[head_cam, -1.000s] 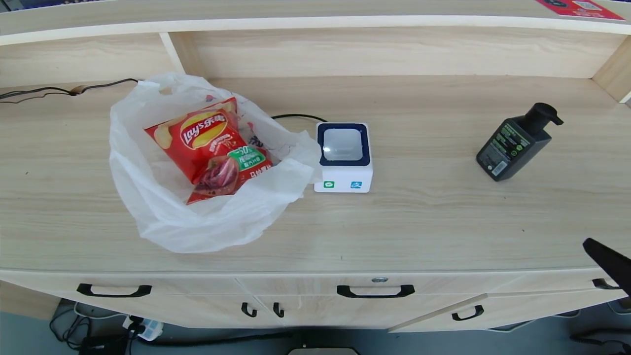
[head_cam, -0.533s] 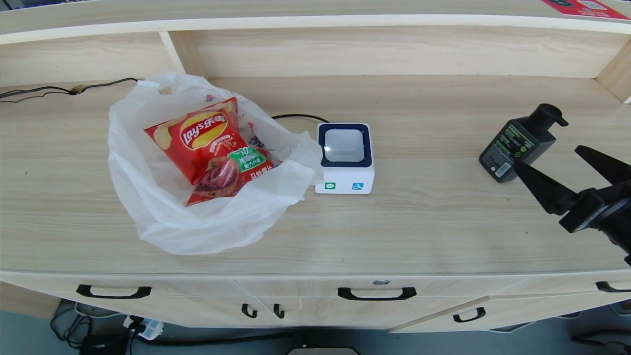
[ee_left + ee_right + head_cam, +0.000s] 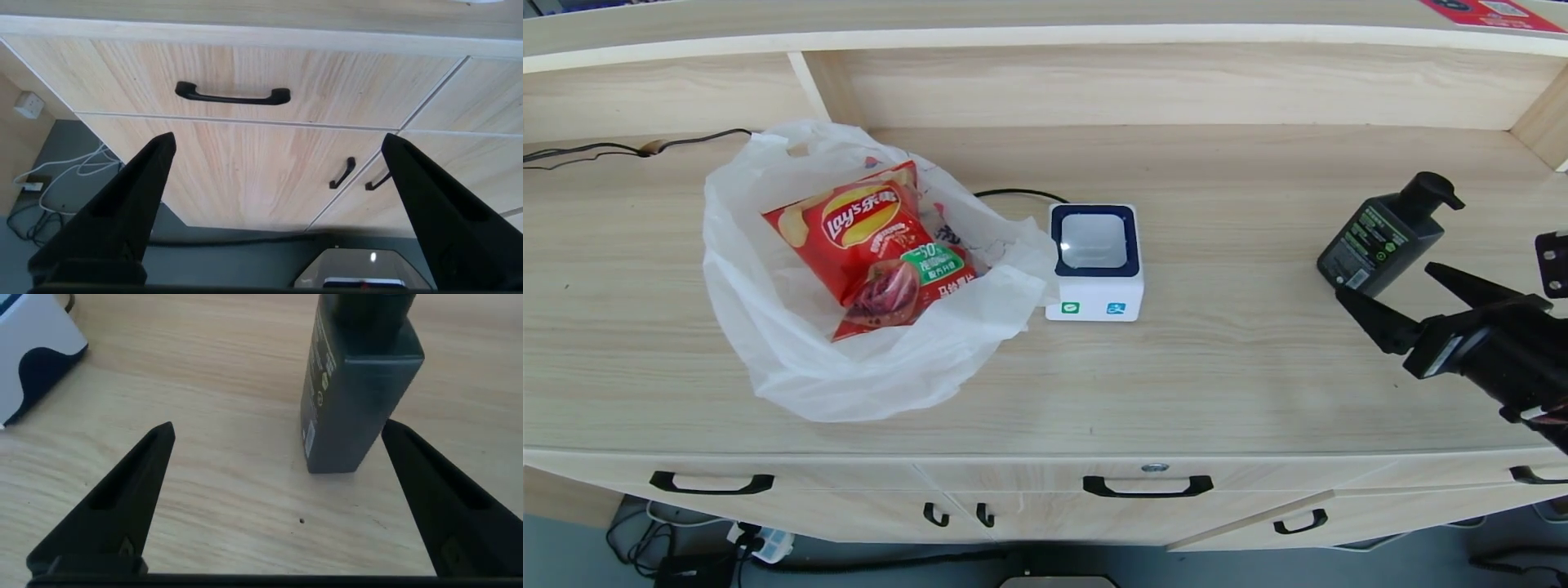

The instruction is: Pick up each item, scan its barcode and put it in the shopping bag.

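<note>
Dark pump bottle [image 3: 1380,245] sits at the right end of the counter [image 3: 1217,367], well apart from the scanner [image 3: 1093,261] and farther again from the shopping bag [image 3: 792,359]. Looks upright, so its long axis is approx vertical w/ the pump head on top. Label faces the robot.

Right gripper [image 3: 1384,282] is the nearer one by far. It's low over the counter w/ the bottle just ahead of it. Fingers are spread wide and the tips stop short of the bottle's base, nothing btwn them yet. In the right wrist view the pump bottle [image 3: 359,392] is off-ctr in the gap of the right gripper [image 3: 278,429], closer to one finger. My read: a small sideways shift, then a push fwd, before closing on the body. Arm comes in from the robot's right, wrist roughly level.

Left gripper [image 3: 279,140] hangs above counter height facing the drawer fronts [image 3: 245,163], fingers apart, holding nothing.

Red chip bag [image 3: 870,245] already lies inside the shopping bag. Scanner's window faces up.
</note>
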Robot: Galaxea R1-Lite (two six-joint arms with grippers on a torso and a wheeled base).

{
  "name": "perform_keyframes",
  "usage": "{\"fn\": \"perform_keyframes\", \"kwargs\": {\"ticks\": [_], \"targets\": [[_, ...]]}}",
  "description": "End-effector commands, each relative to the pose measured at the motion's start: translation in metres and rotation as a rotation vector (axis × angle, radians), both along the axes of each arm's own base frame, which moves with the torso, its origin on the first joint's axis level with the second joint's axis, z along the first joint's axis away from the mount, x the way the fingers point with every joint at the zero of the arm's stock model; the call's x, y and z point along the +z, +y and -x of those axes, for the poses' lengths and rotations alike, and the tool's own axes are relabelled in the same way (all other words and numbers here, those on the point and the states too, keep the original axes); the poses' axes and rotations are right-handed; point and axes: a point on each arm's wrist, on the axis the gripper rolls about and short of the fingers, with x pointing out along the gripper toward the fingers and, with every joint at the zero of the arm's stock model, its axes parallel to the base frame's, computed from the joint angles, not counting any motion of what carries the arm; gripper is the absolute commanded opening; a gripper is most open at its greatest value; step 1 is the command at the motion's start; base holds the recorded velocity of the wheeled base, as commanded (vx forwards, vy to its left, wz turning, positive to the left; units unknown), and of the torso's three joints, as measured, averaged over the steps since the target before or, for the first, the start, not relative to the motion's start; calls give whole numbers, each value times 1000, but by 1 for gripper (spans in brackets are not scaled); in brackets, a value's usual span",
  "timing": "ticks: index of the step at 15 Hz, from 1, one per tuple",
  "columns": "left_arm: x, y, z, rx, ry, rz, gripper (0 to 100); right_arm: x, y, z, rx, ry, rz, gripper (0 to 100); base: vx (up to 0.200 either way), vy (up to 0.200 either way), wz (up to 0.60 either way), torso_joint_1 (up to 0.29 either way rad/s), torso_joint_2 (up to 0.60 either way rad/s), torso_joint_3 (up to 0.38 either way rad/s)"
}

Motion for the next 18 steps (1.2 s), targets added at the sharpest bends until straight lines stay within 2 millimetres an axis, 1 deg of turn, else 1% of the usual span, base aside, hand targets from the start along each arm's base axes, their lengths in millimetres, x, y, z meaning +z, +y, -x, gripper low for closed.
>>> {"fn": "perform_keyframes", "kwargs": {"ticks": [1,2,3,6,8,9,11,12,14,15,17,18], "targets": [[0,0,0,0,-3,-2,100,-3,-8,-32,7,7,15,100,0,0,0,0,0,0],[0,0,0,2,-3,-24,100,-3,-11,-43,-2,2,11,100,0,0,0,0,0,0],[0,0,0,2,-3,-33,100,-2,-14,-49,-5,-3,4,100,0,0,0,0,0,0],[0,0,0,1,-1,-34,100,1,-14,-60,-2,-17,-7,100,0,0,0,0,0,0],[0,0,0,2,-1,-34,100,-2,-27,-65,-45,-9,-7,100,0,0,0,0,0,0],[0,0,0,2,0,-34,100,1,-34,-65,-66,-19,-9,100,0,0,0,0,0,0],[0,0,0,1,0,-34,100,1,-45,-66,-73,-21,-9,100,0,0,0,0,0,0],[0,0,0,2,-1,-34,100,-2,-49,-70,-53,-10,-10,100,0,0,0,0,0,0],[0,0,0,2,-3,-34,100,1,-49,-83,4,-46,1,100,0,0,0,0,0,0],[0,0,0,1,-4,-38,100,3,-45,-88,41,-67,-3,100,0,0,0,0,0,0],[0,0,0,1,-4,-48,100,6,-44,-96,66,-99,-15,100,0,0,0,0,0,0],[1,0,0,0,-6,-50,100,7,-44,-97,68,-107,-16,100,0,0,0,0,0,0]]}}
